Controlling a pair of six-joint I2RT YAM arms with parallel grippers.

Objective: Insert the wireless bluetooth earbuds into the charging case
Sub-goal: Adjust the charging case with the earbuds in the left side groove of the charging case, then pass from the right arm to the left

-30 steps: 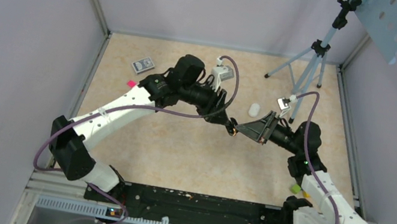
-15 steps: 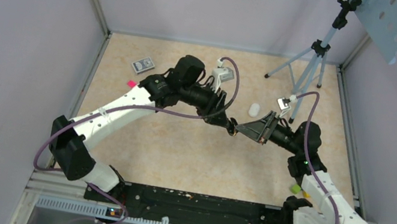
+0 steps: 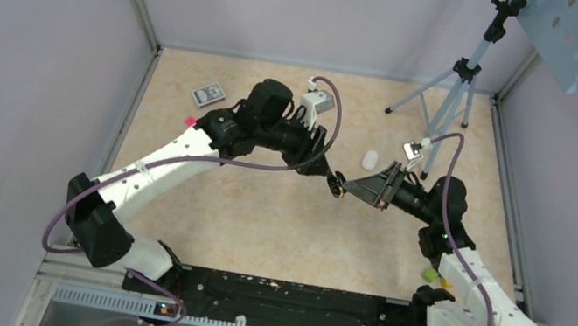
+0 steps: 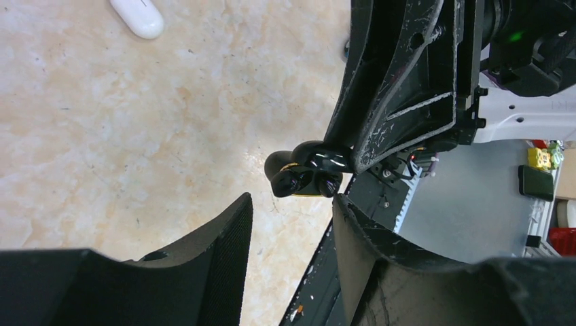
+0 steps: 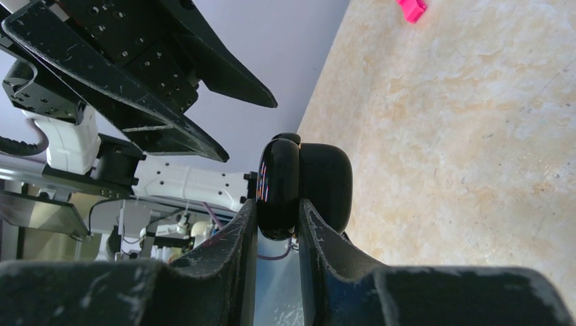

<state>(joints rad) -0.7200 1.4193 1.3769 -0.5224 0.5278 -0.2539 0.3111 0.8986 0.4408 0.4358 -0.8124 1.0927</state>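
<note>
My right gripper (image 3: 345, 188) is shut on the glossy black charging case (image 3: 338, 184) and holds it above the table's middle. In the right wrist view the case (image 5: 278, 180) is pinched edge-on between the fingers (image 5: 238, 231) of the gripper (image 5: 275, 212). My left gripper (image 3: 326, 167) is open and empty, its tips just left of the case and apart from it. The left wrist view shows the case (image 4: 306, 173) beyond the open gripper (image 4: 292, 204), with two dark glossy rounded shapes on a yellowish rim. No white earbuds show in any view.
A white pill-shaped object (image 3: 369, 159) lies on the table behind the grippers and shows in the left wrist view (image 4: 136, 17). A grey box (image 3: 208, 95) and a pink bit (image 3: 190, 121) lie at the left. A tripod (image 3: 448, 92) stands at the back right.
My left gripper has drawn back a little to the left, away from the case. The right gripper still holds the case in the same place.
</note>
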